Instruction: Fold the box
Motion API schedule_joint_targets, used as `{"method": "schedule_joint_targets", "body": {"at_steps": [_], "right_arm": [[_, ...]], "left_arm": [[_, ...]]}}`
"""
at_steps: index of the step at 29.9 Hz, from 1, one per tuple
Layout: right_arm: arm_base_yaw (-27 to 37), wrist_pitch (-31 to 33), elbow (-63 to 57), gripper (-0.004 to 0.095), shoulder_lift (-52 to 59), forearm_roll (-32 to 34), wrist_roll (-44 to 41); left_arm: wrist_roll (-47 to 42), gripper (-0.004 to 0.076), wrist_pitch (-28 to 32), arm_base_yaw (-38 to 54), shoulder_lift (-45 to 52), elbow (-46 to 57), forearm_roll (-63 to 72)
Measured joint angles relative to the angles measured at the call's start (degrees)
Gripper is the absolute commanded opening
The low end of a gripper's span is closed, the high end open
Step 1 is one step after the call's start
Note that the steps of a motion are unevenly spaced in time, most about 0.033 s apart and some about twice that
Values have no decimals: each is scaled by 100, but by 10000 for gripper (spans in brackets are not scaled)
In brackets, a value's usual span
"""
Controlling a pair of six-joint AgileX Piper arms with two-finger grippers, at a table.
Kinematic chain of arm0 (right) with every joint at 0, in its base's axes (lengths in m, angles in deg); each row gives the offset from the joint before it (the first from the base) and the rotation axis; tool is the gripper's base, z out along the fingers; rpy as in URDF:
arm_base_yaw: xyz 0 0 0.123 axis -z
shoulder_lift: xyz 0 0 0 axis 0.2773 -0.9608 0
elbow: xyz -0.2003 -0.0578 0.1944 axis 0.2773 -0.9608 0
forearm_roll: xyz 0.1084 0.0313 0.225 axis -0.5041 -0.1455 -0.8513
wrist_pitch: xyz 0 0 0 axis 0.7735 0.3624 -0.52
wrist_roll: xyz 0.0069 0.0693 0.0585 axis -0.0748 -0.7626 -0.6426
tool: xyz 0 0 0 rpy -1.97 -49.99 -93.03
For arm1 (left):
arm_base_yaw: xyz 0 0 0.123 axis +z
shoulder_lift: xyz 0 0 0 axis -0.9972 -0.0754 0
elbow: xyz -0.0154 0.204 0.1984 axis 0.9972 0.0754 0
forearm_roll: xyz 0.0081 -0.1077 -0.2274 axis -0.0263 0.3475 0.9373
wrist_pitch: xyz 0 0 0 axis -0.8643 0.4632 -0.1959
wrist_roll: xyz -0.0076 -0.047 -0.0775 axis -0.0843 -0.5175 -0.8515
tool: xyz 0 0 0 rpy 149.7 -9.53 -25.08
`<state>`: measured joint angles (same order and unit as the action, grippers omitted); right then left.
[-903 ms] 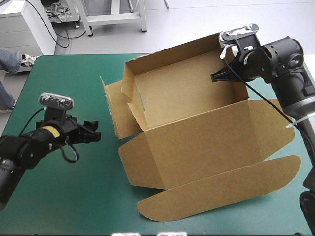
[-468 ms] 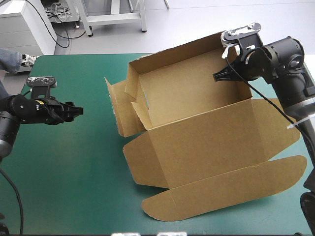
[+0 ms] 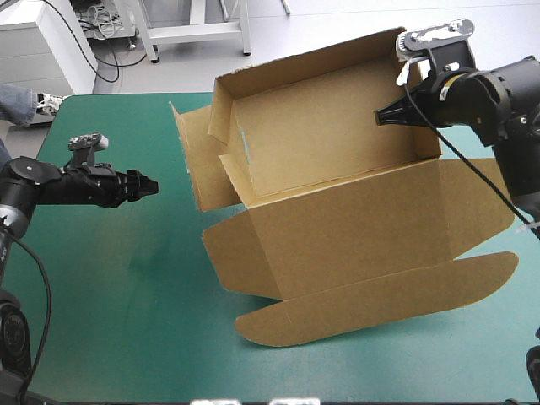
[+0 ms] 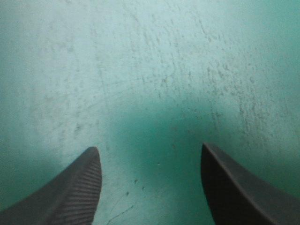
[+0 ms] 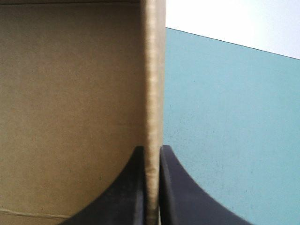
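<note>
Teal-green desk point(image 3: 101, 321): brown cardboard box point(image 3: 337, 219), half-erected, mid-desk, long axis left to right. Right hand point(image 5: 151, 149) pinches box's right end wall. Left hand point(image 4: 150, 147) spread, empty, well left of box, nearer its loose left end.

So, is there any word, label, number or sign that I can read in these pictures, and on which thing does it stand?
There are none to read.
The box shows only plain brown board, without print, in the high view and the right wrist view.
The teal-green cover carries no writing or sign either.
</note>
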<state>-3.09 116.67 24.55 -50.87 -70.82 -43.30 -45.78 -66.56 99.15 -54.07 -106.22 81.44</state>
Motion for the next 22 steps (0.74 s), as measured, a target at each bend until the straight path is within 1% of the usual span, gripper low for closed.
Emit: {"method": "schedule_joint_targets", "body": {"at_steps": [5, 9, 12, 16, 18, 22], "right_arm": [[0, 5, 95, -22, 103, -149, -16], [0, 11, 114, -22, 156, -215, -16], [0, 34, 145, -22, 173, -258, -16], [0, 41, 156, -22, 178, -272, -16], [0, 41, 156, -22, 178, -266, -16], [0, 17, 156, -22, 108, -238, -16]], "left_arm": [[545, 438, -84, 0, -333, 0, 832], [774, 438, -36, -112, -511, -4, 1320], [857, 438, 99, -414, -610, -4, 1470], [1092, 438, 135, -859, -685, -4, 1867], [1267, 438, 99, -997, -690, -4, 2171], [1632, 438, -169, -1083, -680, -4, 2829]]}}
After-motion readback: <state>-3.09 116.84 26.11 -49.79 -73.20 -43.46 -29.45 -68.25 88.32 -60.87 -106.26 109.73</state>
